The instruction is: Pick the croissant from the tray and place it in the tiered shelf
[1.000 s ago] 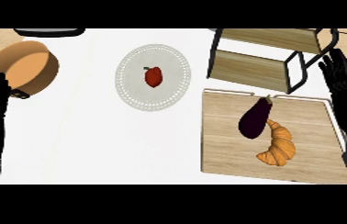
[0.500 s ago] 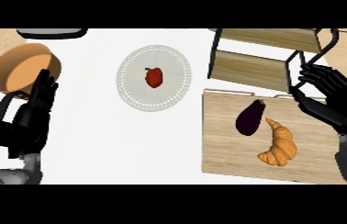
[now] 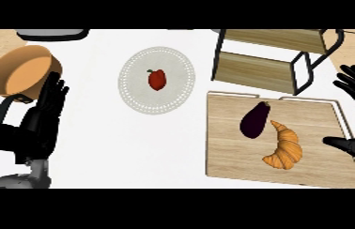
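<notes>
On the pale wooden tray (image 3: 229,167) at the right lie a golden-brown curved croissant (image 3: 284,146) and, just beside it, a dark purple eggplant (image 3: 254,120). Behind the tray stands the black-framed wooden tiered shelf (image 3: 257,71). A round white plate (image 3: 139,99) holds a small red pepper (image 3: 157,79). The right hand (image 3: 345,81) shows at the right edge, fingers spread, touching nothing. The left hand (image 3: 42,122) rests near a round orange-brown pan (image 3: 27,73), fingers straight and together.

Eggplant (image 3: 254,120) just left of croissant (image 3: 284,147); croissant right side open; tiered shelf (image 3: 258,71) beyond tray (image 3: 229,150) far edge.
</notes>
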You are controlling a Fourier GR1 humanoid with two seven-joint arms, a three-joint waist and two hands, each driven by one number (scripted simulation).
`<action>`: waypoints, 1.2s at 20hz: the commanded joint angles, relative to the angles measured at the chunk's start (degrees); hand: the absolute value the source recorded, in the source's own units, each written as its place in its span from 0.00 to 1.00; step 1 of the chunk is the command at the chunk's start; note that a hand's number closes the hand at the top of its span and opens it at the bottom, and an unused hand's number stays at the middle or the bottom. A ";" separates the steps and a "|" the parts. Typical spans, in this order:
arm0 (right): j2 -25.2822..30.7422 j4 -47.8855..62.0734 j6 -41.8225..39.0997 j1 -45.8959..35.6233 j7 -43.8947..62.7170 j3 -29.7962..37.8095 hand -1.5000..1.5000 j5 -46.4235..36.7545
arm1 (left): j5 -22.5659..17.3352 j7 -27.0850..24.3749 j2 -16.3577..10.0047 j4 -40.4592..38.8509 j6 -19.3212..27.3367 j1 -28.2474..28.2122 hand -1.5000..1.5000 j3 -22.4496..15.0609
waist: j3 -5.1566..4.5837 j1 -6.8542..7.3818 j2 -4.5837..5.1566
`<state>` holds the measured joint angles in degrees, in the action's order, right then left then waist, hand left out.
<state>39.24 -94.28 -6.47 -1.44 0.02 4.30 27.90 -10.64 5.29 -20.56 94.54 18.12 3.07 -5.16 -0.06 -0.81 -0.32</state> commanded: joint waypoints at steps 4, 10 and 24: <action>13.86 -14.75 -5.12 0.54 15.19 -5.00 0.00 -6.08 | 2.23 0.88 2.81 -0.24 2.25 0.73 0.50 -2.38 | -0.19 -0.40 -0.03; 23.84 -21.08 -5.21 -1.89 28.80 -10.28 0.00 -19.84 | 0.28 0.59 0.63 -0.61 -0.85 0.40 0.50 -0.32 | -0.28 1.39 0.30; 11.12 -18.73 -7.21 -13.34 55.41 -33.27 0.00 -43.83 | 3.13 3.33 2.50 2.81 -0.15 1.29 0.50 -1.14 | 0.05 1.77 0.33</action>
<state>52.27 -115.34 -12.18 -13.90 51.38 -24.09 -9.17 -9.12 6.58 -18.81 94.53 16.65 4.88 -4.97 -0.08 1.02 0.09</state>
